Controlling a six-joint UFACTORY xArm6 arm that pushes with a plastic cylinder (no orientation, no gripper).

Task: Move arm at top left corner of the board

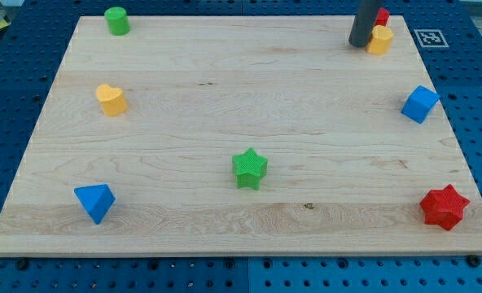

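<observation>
Dark rod, our tip (359,44), no jaws to hold anything, touches the yellow block (379,39) at the wooden board's (225,73) top right; green cylinder (116,20) top left

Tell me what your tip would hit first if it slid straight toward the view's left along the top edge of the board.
From my tip, beside the yellow block at the view's top right, the board looks free until the green cylinder near the top left corner. It sits slightly higher in the view, so a straight slide might just pass it.

Plain dark-grey cylindrical rod (matte, no markings), my tip (360,44)
</observation>
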